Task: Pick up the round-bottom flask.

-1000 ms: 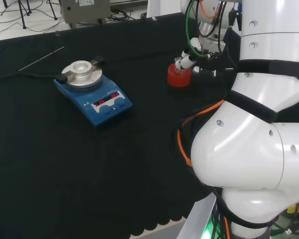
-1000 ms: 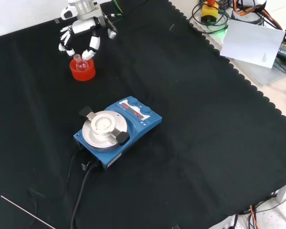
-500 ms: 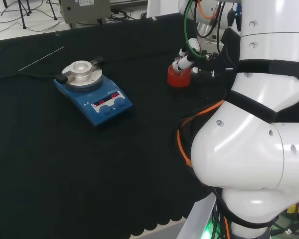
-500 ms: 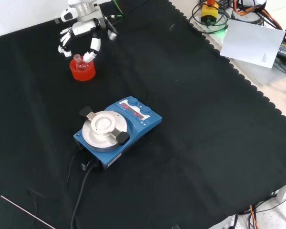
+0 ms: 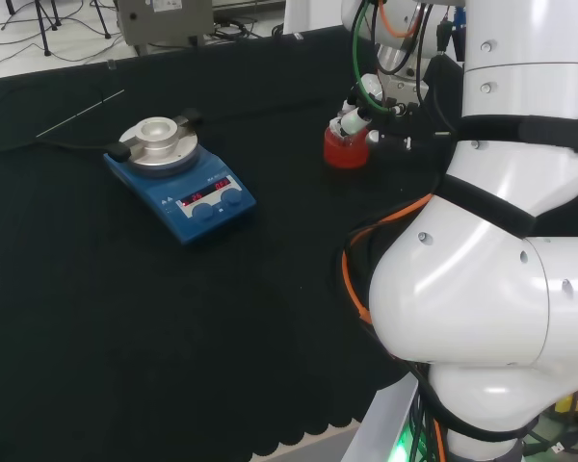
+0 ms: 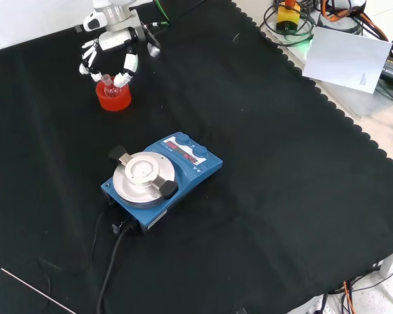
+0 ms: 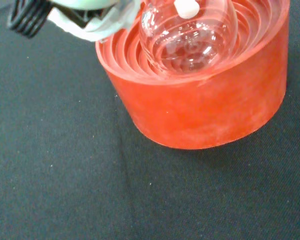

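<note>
The round-bottom flask point(image 6: 107, 81) is small and of clear glass. It sits bulb-down in a red ribbed stand point(image 6: 113, 98) near the cloth's far left corner in the front view. The hand point(image 6: 113, 43) hangs just above it, with its fingers curled down round the flask's neck. In the head view the flask point(image 5: 343, 128) and stand point(image 5: 346, 152) lie left of the white arm links, and a finger of the hand point(image 5: 356, 115) is at the neck. The wrist view shows the bulb point(image 7: 187, 40) resting in the stand point(image 7: 205, 110), with part of the hand point(image 7: 90, 20) beside it.
A blue hotplate stirrer point(image 6: 160, 173) with a round metal top stands mid-cloth, and its black cable point(image 6: 111, 261) runs toward the front edge. A thin rod point(image 5: 77, 114) lies on the cloth at the front left. The arm's white links point(image 5: 501, 241) take up the head view's right.
The fingers have drawn in closer round the flask's neck and the hand has shifted slightly. Flask and stand have stayed in place.
</note>
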You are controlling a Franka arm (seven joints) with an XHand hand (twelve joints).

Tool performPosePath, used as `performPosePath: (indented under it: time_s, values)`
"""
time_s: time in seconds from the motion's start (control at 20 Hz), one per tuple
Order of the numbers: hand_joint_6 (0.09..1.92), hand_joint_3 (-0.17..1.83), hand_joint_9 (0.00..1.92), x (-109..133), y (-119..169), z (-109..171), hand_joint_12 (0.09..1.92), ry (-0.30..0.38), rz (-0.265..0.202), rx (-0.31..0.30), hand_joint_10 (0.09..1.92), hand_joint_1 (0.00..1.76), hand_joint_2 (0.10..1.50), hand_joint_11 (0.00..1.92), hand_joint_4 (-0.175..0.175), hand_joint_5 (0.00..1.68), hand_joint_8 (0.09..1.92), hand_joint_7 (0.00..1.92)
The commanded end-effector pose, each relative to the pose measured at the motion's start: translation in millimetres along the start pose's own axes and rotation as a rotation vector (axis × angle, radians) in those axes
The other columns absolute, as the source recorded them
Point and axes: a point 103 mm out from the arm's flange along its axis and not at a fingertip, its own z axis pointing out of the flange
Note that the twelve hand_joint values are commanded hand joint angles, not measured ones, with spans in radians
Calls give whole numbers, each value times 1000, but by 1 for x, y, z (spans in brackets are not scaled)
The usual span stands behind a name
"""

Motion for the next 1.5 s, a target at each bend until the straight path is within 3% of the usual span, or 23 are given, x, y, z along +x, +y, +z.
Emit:
performPosePath:
  time_s: [0.05,0.25,0.35,0.4,0.45,1.0,1.5]
  values:
    - [805,635,443,1,1,1,1348,-3,0,0,653,877,618,0,-43,757,630,330]
    - [771,623,463,1,1,0,1360,-12,8,-29,645,883,654,3,-35,880,626,354]
    - [882,430,496,3,0,0,1362,-12,25,-47,642,983,830,28,102,992,626,391]
    - [926,384,522,4,0,-1,1357,-18,32,-63,633,1009,877,46,139,1013,621,422]
    - [958,381,552,5,0,-1,1351,-18,36,-70,619,1025,893,63,153,1023,610,457]
    - [1029,537,647,11,-2,-30,1339,38,65,-73,571,1049,830,128,161,1038,574,562]
    - [1023,604,665,32,-24,-70,1335,8,40,-81,573,1060,789,200,157,1057,575,561]
